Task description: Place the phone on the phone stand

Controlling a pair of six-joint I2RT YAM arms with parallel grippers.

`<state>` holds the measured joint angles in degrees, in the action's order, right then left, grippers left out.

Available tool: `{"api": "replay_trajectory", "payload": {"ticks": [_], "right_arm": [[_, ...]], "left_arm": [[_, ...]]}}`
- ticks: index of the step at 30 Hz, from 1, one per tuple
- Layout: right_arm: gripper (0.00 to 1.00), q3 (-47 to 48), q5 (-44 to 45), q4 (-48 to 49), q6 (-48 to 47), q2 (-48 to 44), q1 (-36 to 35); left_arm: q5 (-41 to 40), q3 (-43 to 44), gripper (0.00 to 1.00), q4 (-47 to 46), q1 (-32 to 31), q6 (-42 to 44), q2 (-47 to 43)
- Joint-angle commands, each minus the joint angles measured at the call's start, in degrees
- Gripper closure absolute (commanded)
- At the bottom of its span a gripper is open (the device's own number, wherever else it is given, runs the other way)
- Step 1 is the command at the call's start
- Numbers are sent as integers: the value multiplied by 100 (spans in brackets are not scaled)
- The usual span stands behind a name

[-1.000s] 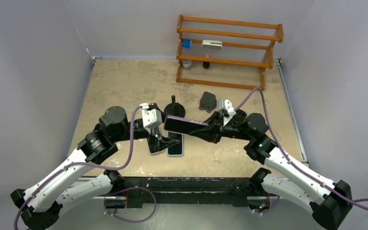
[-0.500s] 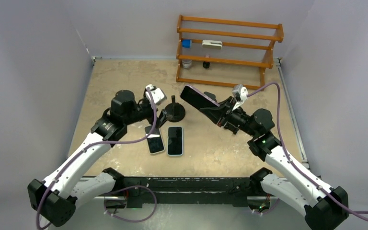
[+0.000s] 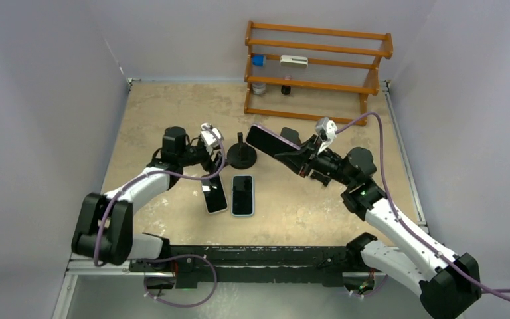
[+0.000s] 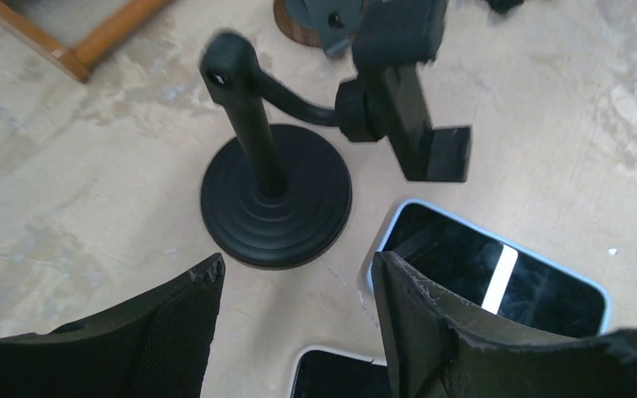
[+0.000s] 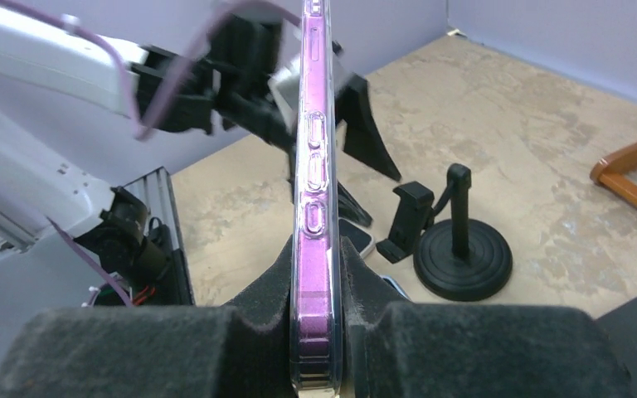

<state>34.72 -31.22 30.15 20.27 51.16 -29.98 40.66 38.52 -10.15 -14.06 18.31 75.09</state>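
Observation:
My right gripper (image 3: 297,158) is shut on a purple phone (image 3: 269,142), held edge-on and tilted in the air just right of the black phone stand (image 3: 242,155). In the right wrist view the phone (image 5: 315,157) stands between my pads (image 5: 257,307), and the stand (image 5: 462,249) is lower right. My left gripper (image 3: 214,169) is open and empty, just left of the stand's base. In the left wrist view its fingers (image 4: 431,332) frame the floor near the round base (image 4: 275,207), with the stand's clamp (image 4: 406,116) empty.
Two phones lie flat in front of the stand: a white-cased one (image 3: 215,198) and a blue-cased one (image 3: 242,195). A wooden rack (image 3: 315,66) with small items stands at the back. A dark object (image 3: 291,136) lies behind the held phone.
My right gripper moved the purple phone back and a little right, at about the same height. My left gripper came down from above the flat phones and moved back beside the stand's base.

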Motion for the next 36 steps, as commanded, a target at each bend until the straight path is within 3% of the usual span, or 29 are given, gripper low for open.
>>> {"api": "replay_trajectory", "payload": {"ticks": [1, 9, 17, 21, 24, 28, 32, 36], "right_arm": [[100, 63, -357, 831, -53, -219, 5], [100, -16, -454, 814, -26, -360, 6], [100, 49, -384, 747, -93, -82, 7], [100, 110, -348, 747, -148, 132, 7], [100, 135, -266, 766, -259, 289, 4], [100, 197, -36, 736, -474, 616, 3], [100, 290, 180, 736, -695, 816, 7], [100, 173, 363, 983, -935, 845, 5]], "left_arm": [[649, -99, 37, -1859, 181, 362, 728], [1444, 1107, 38, -2332, 207, -134, 2408], [2403, 1868, 39, -2120, 202, -493, 3268], [2628, 1944, 43, -2516, 107, -842, 3607], [2771, 2241, 55, -2215, 36, -745, 3869], [3004, 2371, 83, -2227, 27, -798, 4162], [3192, 2493, 100, -2041, 9, -677, 4370], [3441, 2655, 100, -1830, -31, -568, 4550]]}}
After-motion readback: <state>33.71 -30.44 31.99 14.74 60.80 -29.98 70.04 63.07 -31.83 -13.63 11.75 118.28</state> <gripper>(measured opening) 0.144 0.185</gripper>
